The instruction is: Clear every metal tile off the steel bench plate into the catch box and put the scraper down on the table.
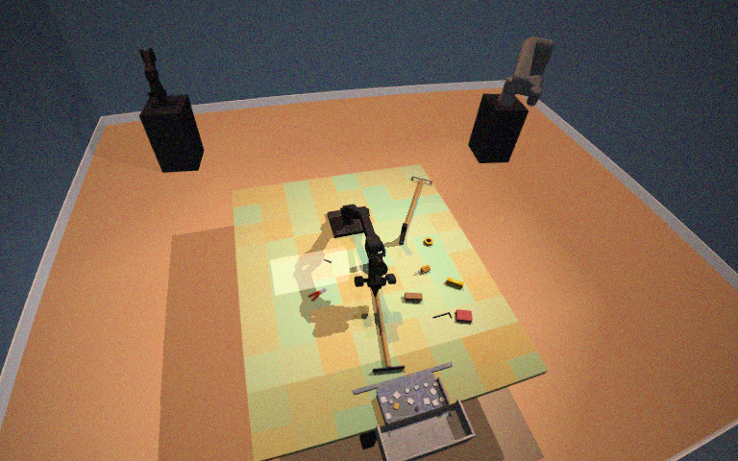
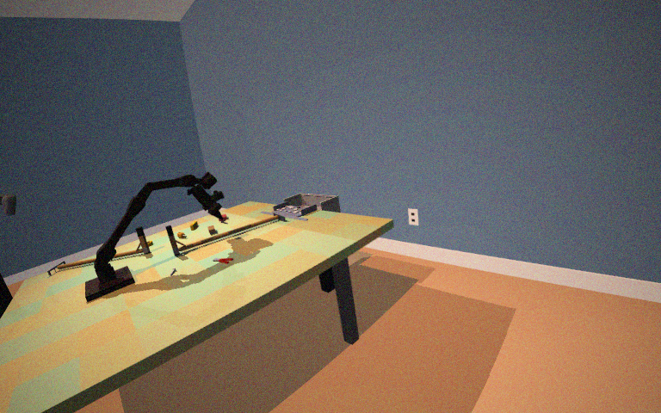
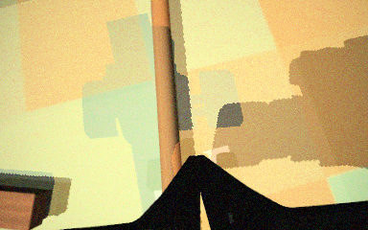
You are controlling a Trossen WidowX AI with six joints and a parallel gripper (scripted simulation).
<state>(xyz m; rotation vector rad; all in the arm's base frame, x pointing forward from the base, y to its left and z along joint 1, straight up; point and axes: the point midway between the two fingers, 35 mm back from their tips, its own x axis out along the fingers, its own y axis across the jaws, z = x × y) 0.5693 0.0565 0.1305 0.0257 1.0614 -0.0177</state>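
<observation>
The long scraper (image 1: pixel 382 334) (image 2: pixel 244 227) (image 3: pixel 164 86) lies along the table, its wooden handle under the arm and its dark blade (image 1: pixel 388 370) just short of the bench plate (image 1: pixel 403 412). A dark upright grip (image 2: pixel 171 240) stands at its near end. My gripper (image 1: pixel 375 291) (image 2: pixel 224 221) (image 3: pixel 196 162) is shut, holds nothing and hangs above the table over the handle; the fingertips meet in the wrist view. Several pale tiles (image 1: pixel 396 394) and an orange tile (image 1: pixel 396 405) lie spread on the plate. The catch box (image 1: pixel 464 417) (image 2: pixel 332 204) adjoins its far end; I see no tiles in it.
A second wooden-handled tool (image 1: pixel 413 206) with an open frame head lies near the arm's base. Beside the scraper lie a brown block (image 1: pixel 413 297) (image 3: pixel 16 210), a red block (image 1: pixel 463 315), a yellow block (image 1: pixel 454 282) and a hex key (image 1: pixel 442 315). Red-handled pliers (image 1: pixel 313 295) lie on the other side.
</observation>
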